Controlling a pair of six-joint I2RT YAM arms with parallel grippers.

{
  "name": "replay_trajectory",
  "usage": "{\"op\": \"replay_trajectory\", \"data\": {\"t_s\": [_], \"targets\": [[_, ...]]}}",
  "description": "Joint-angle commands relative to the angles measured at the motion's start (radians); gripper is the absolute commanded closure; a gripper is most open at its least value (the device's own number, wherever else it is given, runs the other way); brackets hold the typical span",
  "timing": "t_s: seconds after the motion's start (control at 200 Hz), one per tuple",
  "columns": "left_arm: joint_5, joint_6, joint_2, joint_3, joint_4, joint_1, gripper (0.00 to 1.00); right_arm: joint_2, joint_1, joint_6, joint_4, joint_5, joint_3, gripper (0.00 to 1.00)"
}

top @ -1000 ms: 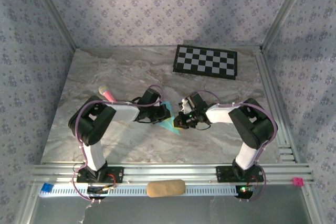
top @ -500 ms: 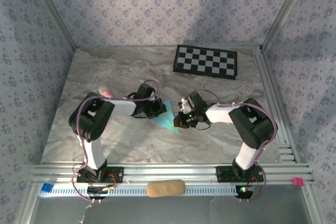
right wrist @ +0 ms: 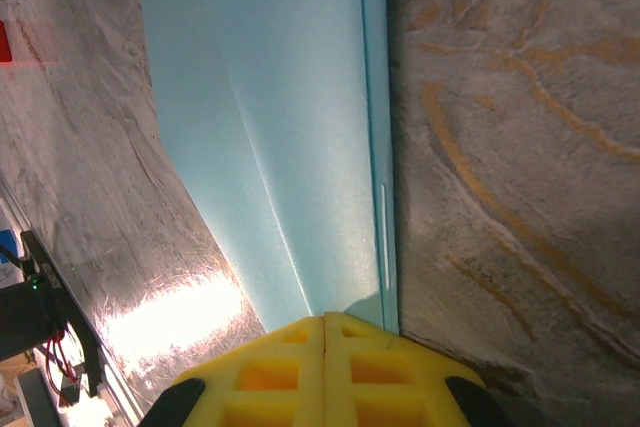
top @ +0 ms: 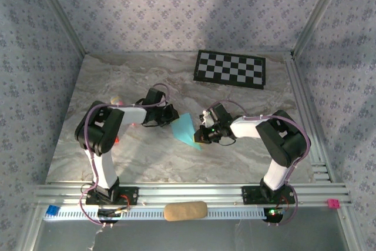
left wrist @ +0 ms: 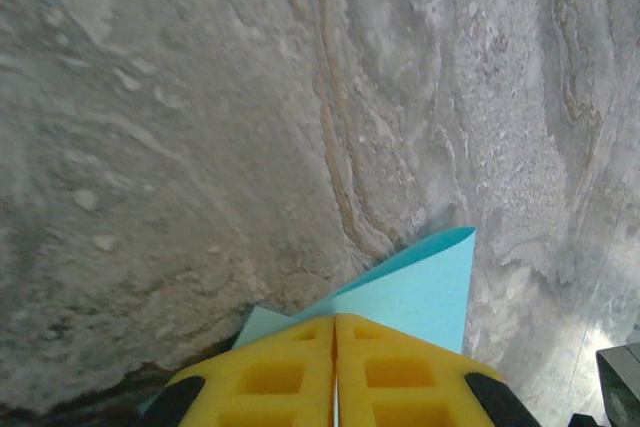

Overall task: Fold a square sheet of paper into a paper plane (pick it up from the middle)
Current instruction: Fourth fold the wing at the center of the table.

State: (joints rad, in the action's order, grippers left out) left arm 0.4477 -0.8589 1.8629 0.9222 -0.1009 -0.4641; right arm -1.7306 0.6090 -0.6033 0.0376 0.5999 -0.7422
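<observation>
1. Fingers (left wrist: pixel 270 377) of the left gripper (top: pixel 173 114) are close together, with a small gap between them. The tool sits low over the marble table (top: pixel 135 74), left of centre, pointing right.
2. The square sheet of paper (top: pixel 185 129) lies on the table between the two tools. It is light blue and folded to a pointed shape. In the left wrist view its near edge runs under the yellow tips. Whether they pinch it cannot be told.
3. The right gripper (top: pixel 201 134) is closed, its tips at the right edge of the sheet. The right wrist view shows a crease running along the sheet away from the tips. A pinch cannot be confirmed.
4. A black-and-white checkerboard mat (top: pixel 230 69) lies at the far right of the table, well apart from the sheet.
</observation>
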Motion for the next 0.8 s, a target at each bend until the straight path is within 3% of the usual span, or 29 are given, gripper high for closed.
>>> {"op": "replay_trajectory", "data": {"t_s": [0.0,0.375,0.605,0.795], "targets": [[-0.095,0.045,0.006,0.024,0.053,0.022,0.89,-0.033,-0.008,0.037,-0.171,-0.076,0.034,1.0],[-0.11,0.069,-0.098,0.07,0.108,0.016,0.86,-0.038,-0.011,0.042,-0.181,-0.074,0.017,1.0],[-0.134,0.059,-0.168,0.037,0.101,-0.067,0.84,-0.04,-0.012,0.042,-0.192,-0.078,0.001,1.0],[-0.143,0.054,-0.125,0.002,0.078,-0.135,0.84,-0.035,-0.012,0.037,-0.195,-0.081,-0.006,1.0]]}}
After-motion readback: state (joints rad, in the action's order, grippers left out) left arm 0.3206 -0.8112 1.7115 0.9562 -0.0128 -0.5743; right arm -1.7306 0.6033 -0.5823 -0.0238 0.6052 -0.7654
